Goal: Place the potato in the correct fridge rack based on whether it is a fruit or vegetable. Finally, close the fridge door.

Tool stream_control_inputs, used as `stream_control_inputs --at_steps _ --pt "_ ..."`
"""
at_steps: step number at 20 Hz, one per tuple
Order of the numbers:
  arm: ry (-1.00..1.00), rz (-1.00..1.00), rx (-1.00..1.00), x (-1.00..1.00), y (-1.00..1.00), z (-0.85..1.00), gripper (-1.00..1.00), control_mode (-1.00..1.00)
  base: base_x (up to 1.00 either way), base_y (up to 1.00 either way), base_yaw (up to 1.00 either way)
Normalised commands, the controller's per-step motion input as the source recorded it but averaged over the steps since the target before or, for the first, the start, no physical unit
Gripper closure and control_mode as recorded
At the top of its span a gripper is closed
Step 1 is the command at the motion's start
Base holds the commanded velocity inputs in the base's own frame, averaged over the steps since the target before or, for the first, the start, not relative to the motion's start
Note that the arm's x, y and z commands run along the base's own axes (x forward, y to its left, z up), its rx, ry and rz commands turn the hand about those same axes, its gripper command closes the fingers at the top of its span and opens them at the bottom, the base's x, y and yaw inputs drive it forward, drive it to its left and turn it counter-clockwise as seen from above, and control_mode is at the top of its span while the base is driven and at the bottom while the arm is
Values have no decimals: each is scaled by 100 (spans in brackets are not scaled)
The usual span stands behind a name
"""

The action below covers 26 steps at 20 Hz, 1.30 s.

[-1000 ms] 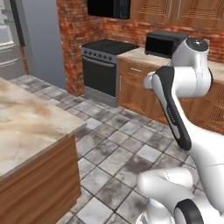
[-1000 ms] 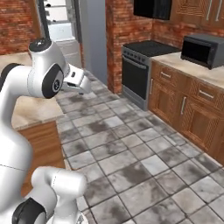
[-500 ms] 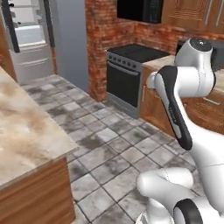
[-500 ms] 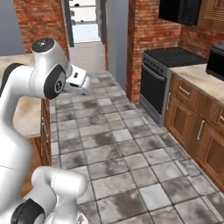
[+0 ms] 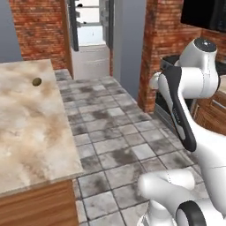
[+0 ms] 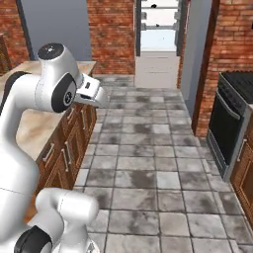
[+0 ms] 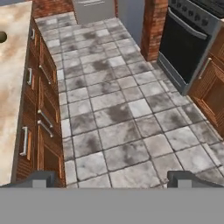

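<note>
The potato (image 5: 36, 81) is a small olive-brown lump lying on the marble island counter (image 5: 26, 132), near its far edge; it also shows at the left edge of the hand view as the potato (image 7: 2, 36). My gripper (image 7: 111, 181) is open with nothing between its fingertips, hanging over the tiled floor beside the island, well short of the potato. The hand (image 6: 93, 93) sits by the counter's corner. Far ahead the fridge stands open, its fridge rack (image 6: 159, 8) (image 5: 90, 7) a thin pane with a small dark item on it. The fridge door (image 6: 196, 49) (image 5: 127, 39) is swung out.
A black oven (image 6: 225, 128) (image 7: 188, 41) stands against the brick wall to the right. Wooden island drawers (image 7: 37, 100) line the left of the tiled aisle (image 6: 143, 148). A white drawer box (image 6: 157, 69) fills the fridge's lower part.
The whole picture has shifted: the base has turned and driven, bringing the open fridge to the centre and the island with the potato into view. The arm keeps its pose.
</note>
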Motion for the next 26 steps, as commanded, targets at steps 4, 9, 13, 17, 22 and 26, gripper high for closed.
stream_control_inputs --at_steps 4,9,13,17,22,26 --pt "0 0 0 0 0 0 -100 100 100 -42 59" --pt "0 0 0 0 0 0 -100 100 100 -43 58" --pt "0 0 0 0 0 0 -100 100 99 -45 58" --pt "0 0 0 0 0 0 -100 100 95 -48 58" --pt "0 0 0 0 0 0 -100 100 87 -54 56" --pt "0 0 0 0 0 0 -100 100 74 -63 54"
